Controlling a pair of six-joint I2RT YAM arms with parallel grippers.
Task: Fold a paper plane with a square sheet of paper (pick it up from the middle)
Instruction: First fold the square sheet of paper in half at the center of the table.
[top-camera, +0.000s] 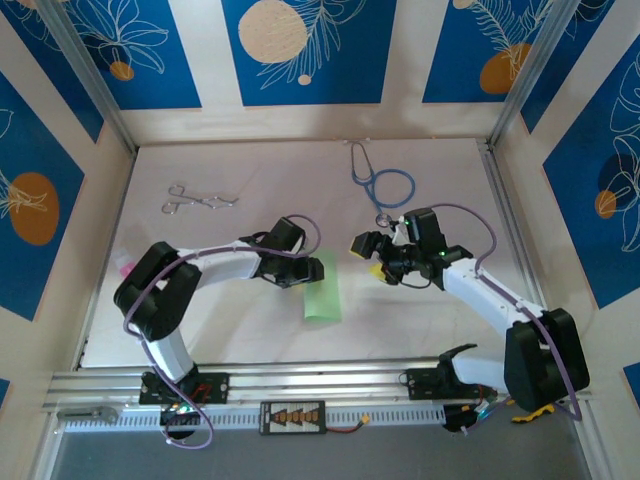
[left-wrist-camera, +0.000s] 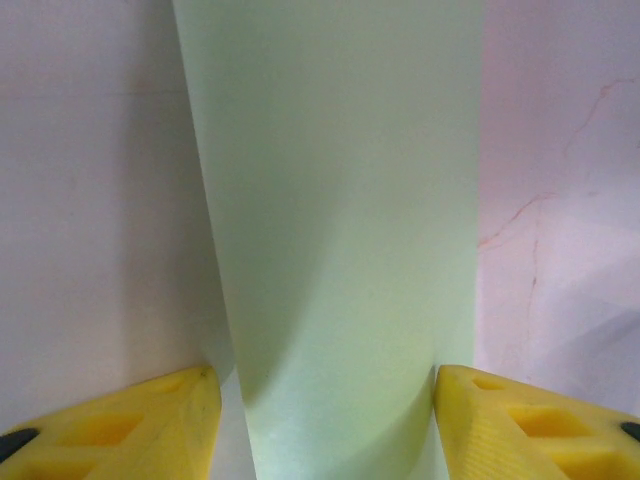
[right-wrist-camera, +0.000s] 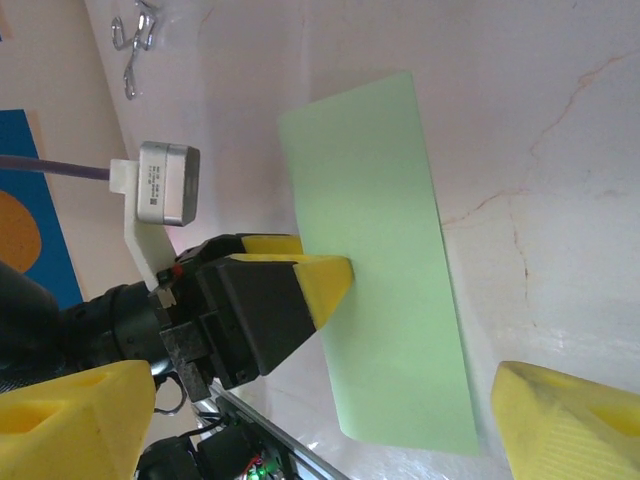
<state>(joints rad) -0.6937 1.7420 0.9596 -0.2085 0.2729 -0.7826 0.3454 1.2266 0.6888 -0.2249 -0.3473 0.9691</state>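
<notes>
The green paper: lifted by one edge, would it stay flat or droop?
Likely droops: the green paper is a thin sheet, and it seems to bow between the left gripper's fingers. Probably very light, so a push would slide it across the smooth table.

Between the left gripper's (left-wrist-camera: 322, 372) jaws lies the sheet of paper (left-wrist-camera: 340, 220), matt and smooth; its fingers (left-wrist-camera: 110, 430) are matt yellow plastic, finely ridged. Outside the jaws the table (left-wrist-camera: 560, 200) is smooth white, faintly pink-veined, with a soft sheen; the forceps (right-wrist-camera: 135, 40) beyond are glossy metal
</notes>
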